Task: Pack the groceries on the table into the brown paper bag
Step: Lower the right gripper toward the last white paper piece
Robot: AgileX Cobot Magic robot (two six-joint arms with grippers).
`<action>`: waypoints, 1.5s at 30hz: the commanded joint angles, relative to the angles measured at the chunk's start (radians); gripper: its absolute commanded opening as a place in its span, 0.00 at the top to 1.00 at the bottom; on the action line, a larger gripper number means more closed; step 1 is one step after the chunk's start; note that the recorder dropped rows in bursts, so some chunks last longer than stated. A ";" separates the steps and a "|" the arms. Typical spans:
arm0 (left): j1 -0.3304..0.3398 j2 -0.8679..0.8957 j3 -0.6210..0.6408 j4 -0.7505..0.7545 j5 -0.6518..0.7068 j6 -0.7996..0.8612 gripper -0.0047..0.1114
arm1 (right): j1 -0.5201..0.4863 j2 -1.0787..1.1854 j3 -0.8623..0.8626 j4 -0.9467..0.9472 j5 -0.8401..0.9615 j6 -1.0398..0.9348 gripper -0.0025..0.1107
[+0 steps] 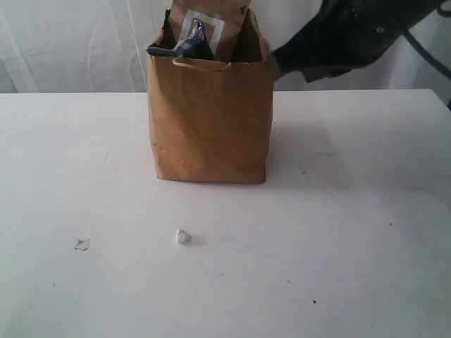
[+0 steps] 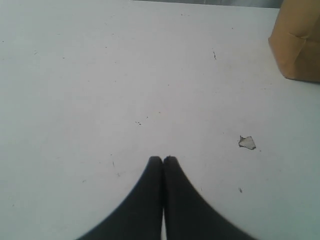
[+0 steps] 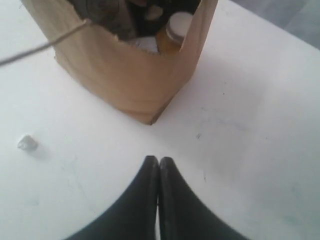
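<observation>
The brown paper bag [image 1: 210, 120] stands upright on the white table [image 1: 352, 232], far of centre. A brown pouch with a white square [image 1: 204, 28] and a dark packet [image 1: 176, 48] stick out of its top. The right wrist view looks into the brown paper bag [image 3: 130, 70], where a white-capped bottle [image 3: 177, 25] and other dark items lie. My right gripper [image 3: 159, 161] is shut and empty above the table beside the bag. In the exterior view the right arm [image 1: 352, 39] is high to the right of the bag. My left gripper [image 2: 163, 160] is shut, empty, over bare table; one corner of the bag [image 2: 297, 45] shows.
A small crumpled white scrap [image 1: 183, 237] lies on the table in front of the bag, with a smaller pale flake [image 1: 82, 244] to its left. The same flake [image 2: 247, 143] shows in the left wrist view. A white curtain hangs behind the table.
</observation>
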 commanded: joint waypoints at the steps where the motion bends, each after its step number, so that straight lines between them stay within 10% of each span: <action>1: 0.002 -0.005 0.004 0.008 0.002 -0.001 0.96 | -0.003 -0.048 0.194 0.014 -0.135 -0.057 0.98; 11: 0.002 -0.005 0.004 0.008 0.002 -0.001 0.96 | 0.090 -0.198 0.614 0.145 -0.783 -0.251 0.98; 25: 0.002 -0.005 0.004 0.007 0.001 -0.001 0.96 | 0.352 0.190 0.542 0.154 -0.907 -0.248 0.98; 35: 0.002 -0.005 0.004 0.007 0.001 -0.001 0.96 | 0.374 0.290 0.160 0.206 -0.246 -0.277 0.98; 45: 0.002 -0.005 0.004 0.007 0.001 -0.001 0.96 | 0.334 0.512 -0.069 0.177 -0.026 -0.299 0.98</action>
